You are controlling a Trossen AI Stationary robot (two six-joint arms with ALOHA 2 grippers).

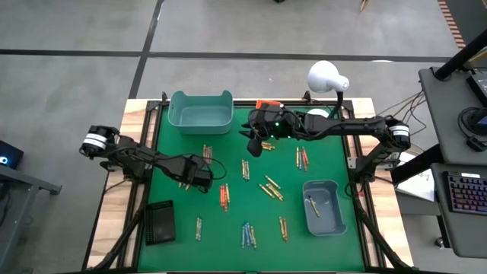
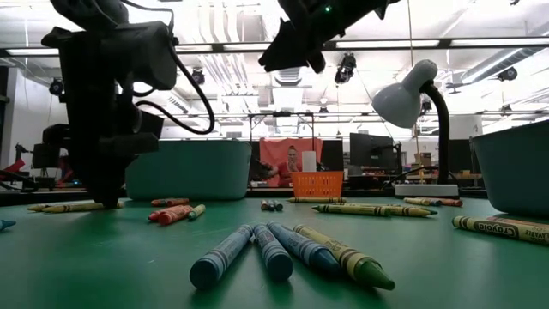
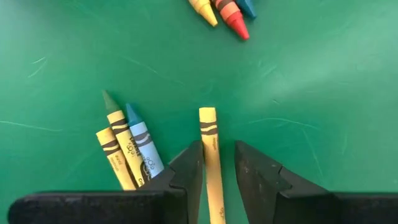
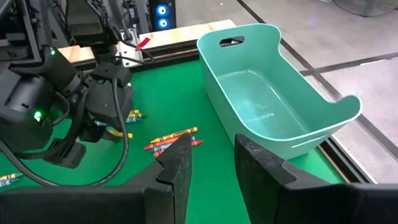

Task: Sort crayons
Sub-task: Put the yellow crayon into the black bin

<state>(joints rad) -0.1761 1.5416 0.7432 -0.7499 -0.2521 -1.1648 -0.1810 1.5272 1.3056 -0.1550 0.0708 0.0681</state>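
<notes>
The left hand (image 3: pixel 217 171) is down on the bench's left side with its fingers spread around a yellow crayon (image 3: pixel 211 155); it should squeeze evenly and lift straight, clear of the three crayons (image 3: pixel 127 146) just beside.

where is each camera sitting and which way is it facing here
High: overhead, looking straight down at the green table; both arms show, left hand, right hand.
Low: at tabletop height, looking level across crayons into the room; arms enter from above.
Left wrist: faces down; its fingers straddle a yellow crayon.
Right wrist: looks past its own fingers toward the teal bin and left arm.
Shared: the teal bin appears in high and right wrist views.
</notes>
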